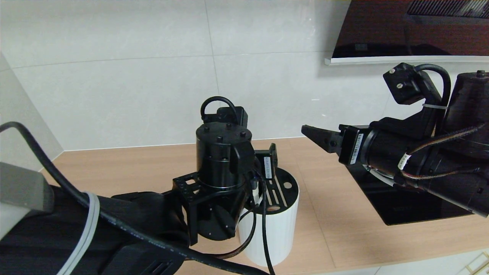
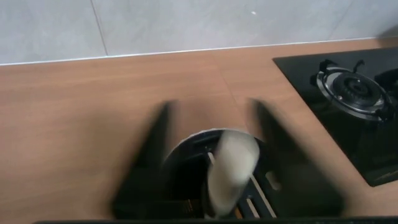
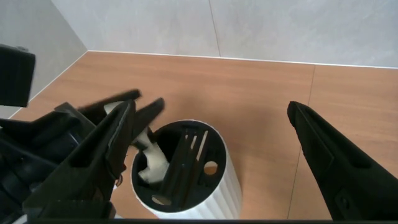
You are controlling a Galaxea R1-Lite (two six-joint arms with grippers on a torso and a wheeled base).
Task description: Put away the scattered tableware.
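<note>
Counted are one cutlery holder (image 1: 280, 225), one white utensil (image 2: 231, 168), one hob (image 1: 405, 208), one worktop (image 1: 133, 164) and two hands: left hand (image 2: 211, 106), right hand (image 3: 225, 107)

White ribbed holder (image 1: 280, 229) with a black top, tan wood-grain counter (image 1: 126, 168), glossy black hob (image 1: 405, 206).

No text, number or sign can be read; 4 printed marks show.

1. White sticker (image 1: 357, 149) on the side of the right gripper (image 1: 315, 136): dark print, too fine to read.
2. White sticker (image 1: 267, 166) on the left gripper (image 1: 260, 182): the same.
3. Small white tag (image 1: 401, 162) on a cable (image 1: 439, 142) of the right arm: illegible.
4. Faint pale marking (image 1: 401, 209) near the front edge of the black cooktop (image 1: 424, 208): illegible.
</note>
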